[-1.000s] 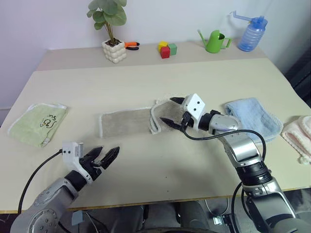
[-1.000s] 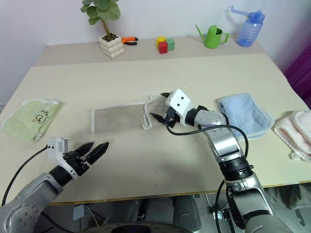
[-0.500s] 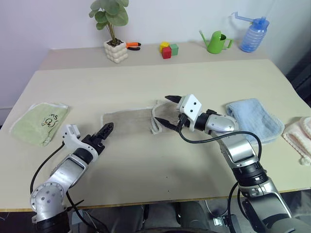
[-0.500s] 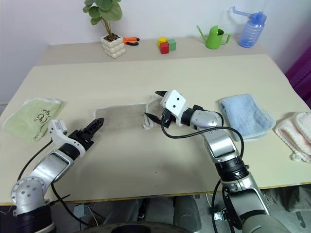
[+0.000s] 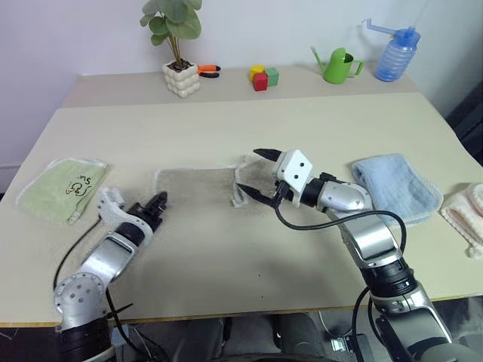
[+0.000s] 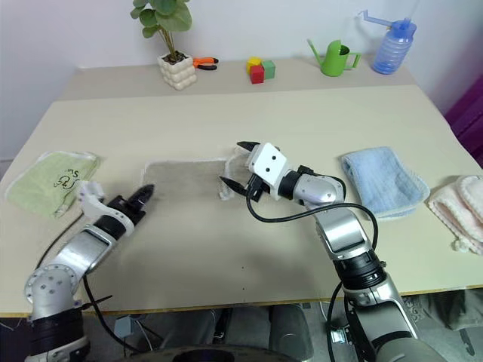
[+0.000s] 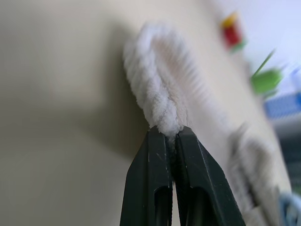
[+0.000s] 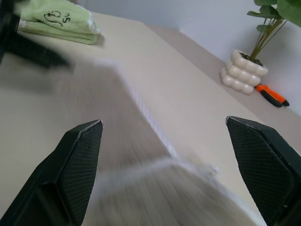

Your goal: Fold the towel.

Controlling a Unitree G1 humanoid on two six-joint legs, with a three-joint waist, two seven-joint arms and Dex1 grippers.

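Where left gripper (image 7: 170,134) pinches towel (image 5: 198,185) edging, corner hidden.

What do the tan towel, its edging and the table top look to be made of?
The towel looks like looped terry cloth, matte and nubby. Its edging seems to be twisted whitish cord, going by the spiral strands pinched in the left claw. The table looks like smooth beige laminate with a faint sheen, though that stays uncertain.
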